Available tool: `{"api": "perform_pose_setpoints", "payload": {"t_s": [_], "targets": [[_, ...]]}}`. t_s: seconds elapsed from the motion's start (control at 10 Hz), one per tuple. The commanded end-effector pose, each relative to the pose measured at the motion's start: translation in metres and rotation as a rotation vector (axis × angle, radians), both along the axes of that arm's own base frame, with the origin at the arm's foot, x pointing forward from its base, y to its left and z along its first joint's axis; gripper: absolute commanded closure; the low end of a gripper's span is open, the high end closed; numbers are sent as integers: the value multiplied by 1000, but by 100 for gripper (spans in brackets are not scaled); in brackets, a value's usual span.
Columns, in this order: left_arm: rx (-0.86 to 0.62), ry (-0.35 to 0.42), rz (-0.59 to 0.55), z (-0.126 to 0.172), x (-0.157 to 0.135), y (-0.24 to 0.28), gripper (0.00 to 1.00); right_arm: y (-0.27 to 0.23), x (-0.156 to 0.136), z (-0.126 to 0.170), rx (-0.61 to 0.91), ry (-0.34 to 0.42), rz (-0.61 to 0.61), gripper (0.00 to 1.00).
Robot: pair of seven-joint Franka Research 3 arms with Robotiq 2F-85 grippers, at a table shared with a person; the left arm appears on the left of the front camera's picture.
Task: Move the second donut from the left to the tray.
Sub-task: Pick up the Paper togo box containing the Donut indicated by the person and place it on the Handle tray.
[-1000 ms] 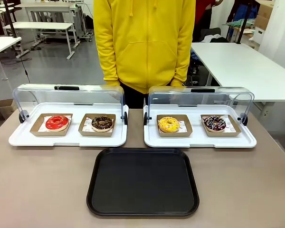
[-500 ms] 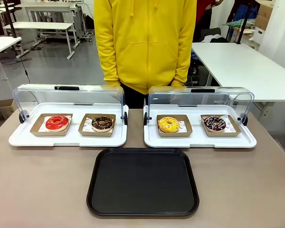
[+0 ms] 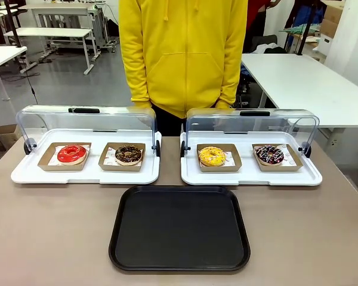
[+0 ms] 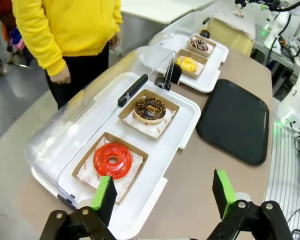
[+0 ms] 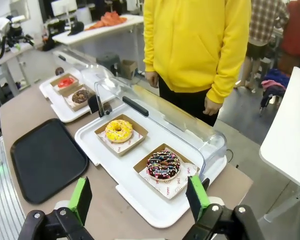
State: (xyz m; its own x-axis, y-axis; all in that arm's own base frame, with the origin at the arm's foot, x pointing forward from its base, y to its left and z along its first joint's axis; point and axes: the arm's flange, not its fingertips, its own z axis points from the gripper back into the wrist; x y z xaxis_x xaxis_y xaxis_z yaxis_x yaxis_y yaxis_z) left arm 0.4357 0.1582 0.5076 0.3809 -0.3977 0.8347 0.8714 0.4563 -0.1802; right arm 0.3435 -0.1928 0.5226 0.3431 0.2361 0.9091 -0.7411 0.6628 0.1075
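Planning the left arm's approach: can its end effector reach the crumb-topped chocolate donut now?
Probably yes: the clear lid is swung back, the donut lies uncovered, and the open left end effector hovers nearby with nothing between.

Past my brown table (image 3: pixel 48 238) I see grey floor (image 3: pixel 65 83) and white tables (image 3: pixel 298 83) on both sides, evenly lit.

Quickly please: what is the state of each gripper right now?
Left gripper: open, holding nothing.
Right gripper: open, holding nothing.
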Motion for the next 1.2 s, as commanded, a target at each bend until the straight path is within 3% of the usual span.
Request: {"api": "perform_pose_setpoints", "payload": {"t_s": [0.0,1.1], "targets": [[-8,3,-8,0,-1,0,0,0,-2,3,-8,-20,8,0],[-8,3,-8,0,-1,0,0,0,-2,3,-8,-20,8,0]]}}
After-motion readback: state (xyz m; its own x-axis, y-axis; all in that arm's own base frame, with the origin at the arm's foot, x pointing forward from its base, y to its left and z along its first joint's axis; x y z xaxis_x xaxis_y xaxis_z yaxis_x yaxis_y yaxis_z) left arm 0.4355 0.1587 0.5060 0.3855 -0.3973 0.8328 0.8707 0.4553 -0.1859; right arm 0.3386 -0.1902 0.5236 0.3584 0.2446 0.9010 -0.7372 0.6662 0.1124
